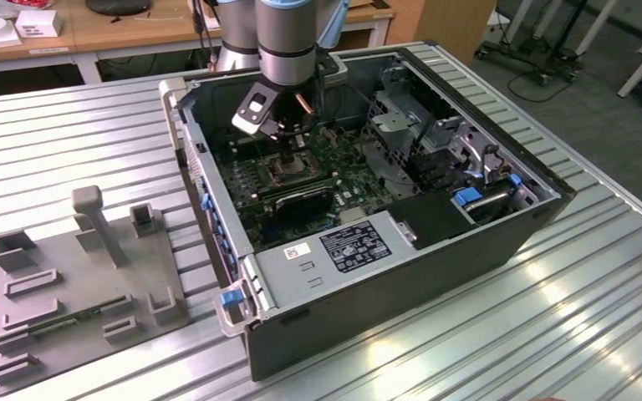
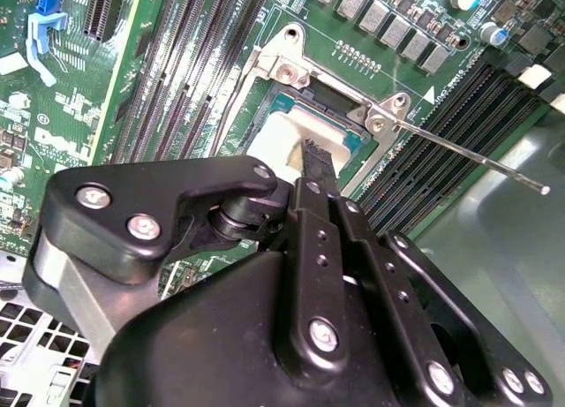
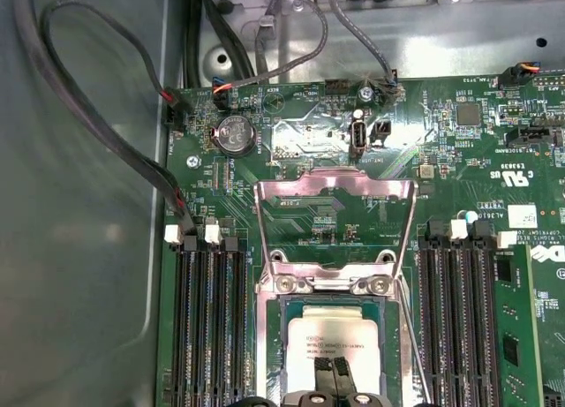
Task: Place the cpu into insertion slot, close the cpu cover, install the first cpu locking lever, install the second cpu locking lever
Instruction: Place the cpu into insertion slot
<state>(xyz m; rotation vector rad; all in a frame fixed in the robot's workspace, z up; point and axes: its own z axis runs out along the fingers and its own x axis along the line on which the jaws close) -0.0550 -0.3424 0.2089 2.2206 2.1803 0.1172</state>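
The arm is reaching down into the open computer case (image 1: pixel 410 276), which is lying on the slatted metal table (image 1: pixel 588 317); the gripper (image 1: pixel 291 159) is hanging over the middle of the green motherboard (image 3: pixel 441 142); in both wrist views the cpu (image 3: pixel 334 332) (image 2: pixel 287 138) is lying flat inside the insertion slot (image 3: pixel 275 336), with its grey face turned up; the two thin fingertips of the gripper (image 3: pixel 331 372) (image 2: pixel 315 160) are standing together, with almost no gap between them, and they are meeting the face of the cpu near one of its edges, not clamping anything; the cpu cover (image 3: pixel 335 184) is lying open, folded back from its hinge away from the slot, so its square window is showing bare board; one thin locking lever (image 2: pixel 468 157) is sticking out free beside the slot, not hooked down; long black memory slots (image 3: pixel 207 319) are running on both sides of the slot; a grey fixture (image 1: pixel 76 292) is resting on the table at the exterior view's left, well apart from the case
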